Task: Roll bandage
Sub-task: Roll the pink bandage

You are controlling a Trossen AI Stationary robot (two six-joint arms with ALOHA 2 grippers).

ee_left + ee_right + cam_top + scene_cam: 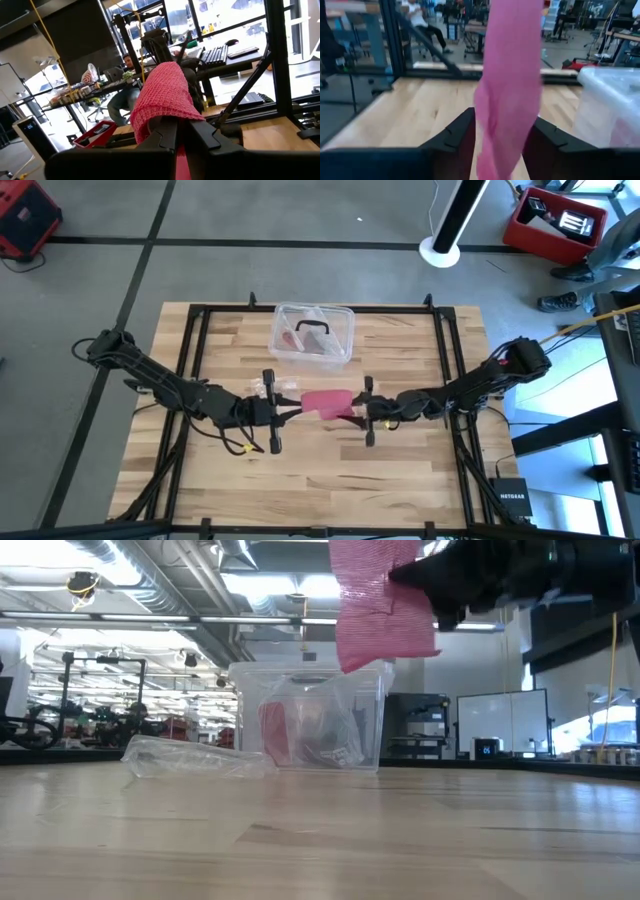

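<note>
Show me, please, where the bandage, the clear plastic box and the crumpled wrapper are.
bandage (326, 402), high view, middle of the pink strip held between both arms.
clear plastic box (343, 320), high view, its rim's far right corner.
crumpled wrapper (190, 757), low view, its middle, lying on the table.

The high view is looking straight down on the whole wooden surface and both arms. The low view is sitting at surface level, facing level across the boards into the room beyond. Each wrist view is peering forward past its own gripper fingers — very near the bandage, which is filling the middle of both. The clear box is showing up in three views — from above, end-on from the low camera, and at the edge of the right wrist view.
</note>
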